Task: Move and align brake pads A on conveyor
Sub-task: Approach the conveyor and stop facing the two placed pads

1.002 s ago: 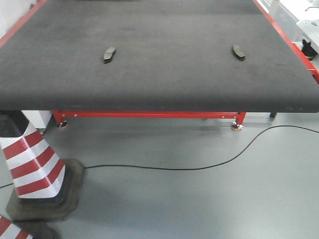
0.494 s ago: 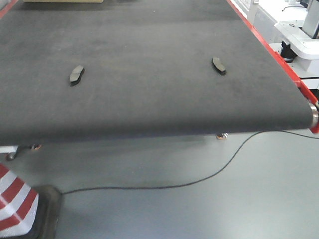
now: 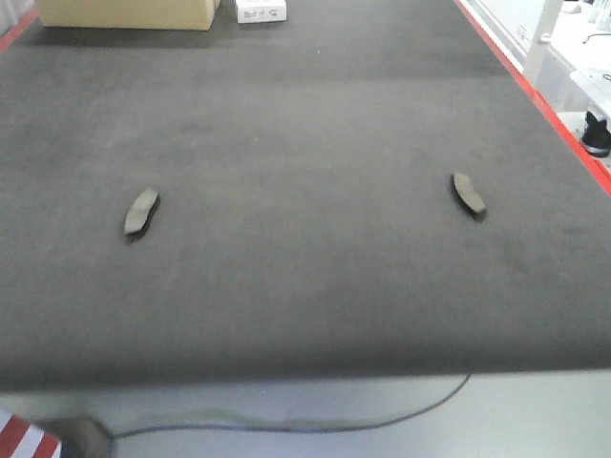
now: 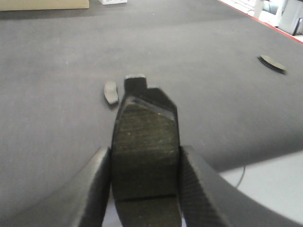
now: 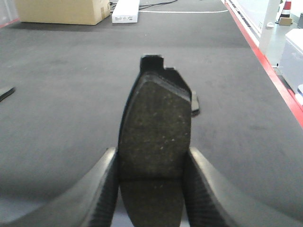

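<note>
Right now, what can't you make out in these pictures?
- Left hand: its held flat grey brake pad runs off the bottom edge of the left wrist view.
- Small grey pad on the dark belt: mostly hidden behind the right hand's held pad.
- Tan cardboard box: cut by the front view's top edge.

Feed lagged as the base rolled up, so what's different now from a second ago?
The front camera has closed in and risen: the cone and red frame are almost out of view, and boxes show at the far end. The two pads lie apart on the conveyor as before.
</note>
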You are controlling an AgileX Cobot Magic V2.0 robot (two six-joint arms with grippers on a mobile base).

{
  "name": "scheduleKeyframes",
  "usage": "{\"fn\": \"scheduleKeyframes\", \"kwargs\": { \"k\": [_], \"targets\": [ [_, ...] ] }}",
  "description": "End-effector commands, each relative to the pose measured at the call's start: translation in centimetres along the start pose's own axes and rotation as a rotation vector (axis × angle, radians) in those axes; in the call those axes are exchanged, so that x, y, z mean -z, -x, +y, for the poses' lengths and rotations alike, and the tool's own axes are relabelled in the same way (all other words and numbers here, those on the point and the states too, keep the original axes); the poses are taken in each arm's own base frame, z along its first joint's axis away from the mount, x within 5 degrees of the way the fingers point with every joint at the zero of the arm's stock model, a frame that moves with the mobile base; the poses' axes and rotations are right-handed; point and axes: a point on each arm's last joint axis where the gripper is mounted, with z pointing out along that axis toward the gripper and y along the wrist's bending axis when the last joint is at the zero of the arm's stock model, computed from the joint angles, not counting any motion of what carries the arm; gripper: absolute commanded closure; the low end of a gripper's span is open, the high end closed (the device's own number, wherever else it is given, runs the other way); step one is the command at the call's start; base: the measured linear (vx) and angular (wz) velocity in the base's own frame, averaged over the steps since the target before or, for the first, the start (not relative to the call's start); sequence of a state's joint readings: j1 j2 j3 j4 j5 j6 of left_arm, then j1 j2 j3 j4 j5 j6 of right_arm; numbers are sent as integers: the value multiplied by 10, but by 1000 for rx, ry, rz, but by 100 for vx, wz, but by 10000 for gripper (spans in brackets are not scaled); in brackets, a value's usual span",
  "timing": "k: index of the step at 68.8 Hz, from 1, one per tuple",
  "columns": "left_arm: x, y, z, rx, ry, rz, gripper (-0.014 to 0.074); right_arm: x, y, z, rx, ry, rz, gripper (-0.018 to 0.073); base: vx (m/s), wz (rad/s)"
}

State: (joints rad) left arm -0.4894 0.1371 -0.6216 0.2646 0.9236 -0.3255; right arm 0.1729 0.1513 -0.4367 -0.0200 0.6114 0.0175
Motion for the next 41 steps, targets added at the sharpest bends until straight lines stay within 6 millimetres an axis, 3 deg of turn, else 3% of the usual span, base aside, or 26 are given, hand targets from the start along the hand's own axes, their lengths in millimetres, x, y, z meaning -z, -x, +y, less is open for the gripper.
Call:
{"fn": "scheduleKeyframes", "kwargs": {
  "k": [1,41],
  "targets": [
    [3,15,-2,-6,-25,-106,602,3,17,0,9,-8,-113,561,40,-2],
    [3,15,-2,-6,-25,-106,602,3,17,0,11,-9,-113,561,33,1]
  ]
}}
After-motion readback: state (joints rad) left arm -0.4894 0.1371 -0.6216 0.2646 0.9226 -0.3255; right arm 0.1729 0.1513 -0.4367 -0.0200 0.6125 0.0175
